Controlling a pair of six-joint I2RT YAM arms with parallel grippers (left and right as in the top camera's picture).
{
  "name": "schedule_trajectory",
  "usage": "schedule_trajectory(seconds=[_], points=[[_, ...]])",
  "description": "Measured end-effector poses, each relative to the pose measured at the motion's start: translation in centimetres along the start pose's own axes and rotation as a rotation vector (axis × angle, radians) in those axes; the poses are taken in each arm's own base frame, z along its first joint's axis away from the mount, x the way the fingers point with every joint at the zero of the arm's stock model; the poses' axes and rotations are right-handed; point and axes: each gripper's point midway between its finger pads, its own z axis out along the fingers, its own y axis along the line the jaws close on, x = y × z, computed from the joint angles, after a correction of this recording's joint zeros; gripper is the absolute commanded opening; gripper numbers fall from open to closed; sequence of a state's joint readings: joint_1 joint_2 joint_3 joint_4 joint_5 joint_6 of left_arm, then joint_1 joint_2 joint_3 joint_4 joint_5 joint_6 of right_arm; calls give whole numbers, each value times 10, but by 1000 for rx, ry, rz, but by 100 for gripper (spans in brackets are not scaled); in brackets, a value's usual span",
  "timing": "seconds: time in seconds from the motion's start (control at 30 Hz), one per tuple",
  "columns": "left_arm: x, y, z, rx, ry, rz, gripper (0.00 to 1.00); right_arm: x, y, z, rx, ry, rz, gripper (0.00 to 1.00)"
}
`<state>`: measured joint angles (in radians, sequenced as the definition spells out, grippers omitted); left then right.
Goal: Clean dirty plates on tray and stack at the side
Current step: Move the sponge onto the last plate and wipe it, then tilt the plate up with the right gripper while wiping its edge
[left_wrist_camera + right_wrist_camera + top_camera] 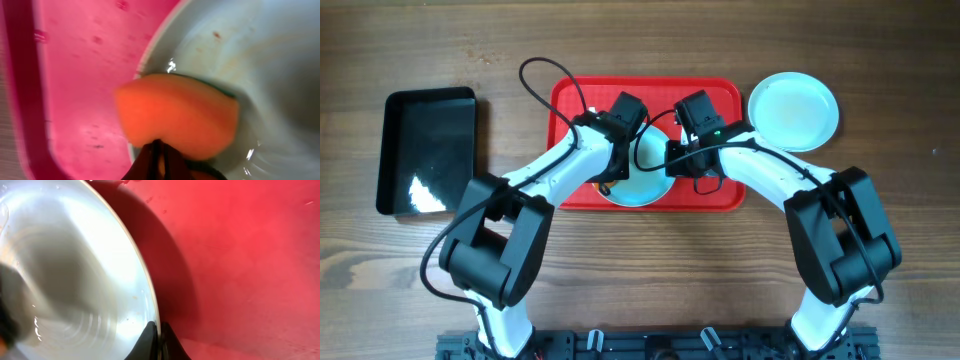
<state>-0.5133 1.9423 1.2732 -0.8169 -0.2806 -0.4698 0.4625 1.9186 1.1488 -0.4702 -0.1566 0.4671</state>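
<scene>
Cover overhead is heavy: the left arm (550, 165) and the right arm (770, 170) lean in over the red tray (720, 95) and hide part of the plate (645, 185) at its front edge. The left gripper (161, 155) is pinched on an orange sponge (177, 115) lying over that plate's rim and inside, and the right gripper (159, 335) is clamped on the plate's rim. A second plate (793, 110) rests on the wooden table (650, 280) just beside the tray's far right corner. A black bin (428, 150) lies well to the left, and a black cable (545, 75) loops over the tray's far left corner.

The tray (720, 95) was red, the plates (793, 110) pale blue-white, the sponge (175, 115) orange, the bin (428, 150) black, the bench (650, 270) grained brown.
</scene>
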Motion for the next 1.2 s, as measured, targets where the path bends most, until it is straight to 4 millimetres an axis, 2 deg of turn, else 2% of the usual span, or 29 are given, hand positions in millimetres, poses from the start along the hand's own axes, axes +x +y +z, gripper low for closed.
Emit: schedule_trajectory(seconds=[0.3, 0.43, 0.53, 0.73, 0.83, 0.9, 0.93, 0.97, 1.0, 1.13, 1.2], points=[[-15, 24, -5, -170, -106, -24, 4, 4, 5, -1, -10, 20, -48, 4], [-25, 40, -21, -214, -153, -112, 4, -1, -10, -10, 82, 27, -65, 4], [-38, 43, -45, -158, -212, -186, 4, -12, -17, -21, 138, 14, -93, 4], [-56, 44, -122, 43, -346, -297, 4, -51, -14, -63, 246, -49, -175, 4], [-52, 46, -129, 57, -335, -298, 4, -76, -14, -96, 327, -106, -214, 4], [-47, 46, -125, 52, -309, -289, 10, -88, -17, -115, 386, -136, -234, 4], [-45, 45, -124, 56, -298, -287, 20, -93, -19, -125, 415, -147, -246, 4], [-44, 43, -123, 62, -290, -286, 38, -97, -20, -132, 435, -157, -253, 5], [-43, 39, -122, 83, -278, -287, 46, -105, -21, -144, 469, -182, -265, 4], [-40, 29, -122, 138, -249, -286, 68, -109, -24, -153, 507, -193, -275, 4], [-38, 23, -122, 169, -232, -281, 73, -107, -26, -154, 516, -183, -279, 4]])
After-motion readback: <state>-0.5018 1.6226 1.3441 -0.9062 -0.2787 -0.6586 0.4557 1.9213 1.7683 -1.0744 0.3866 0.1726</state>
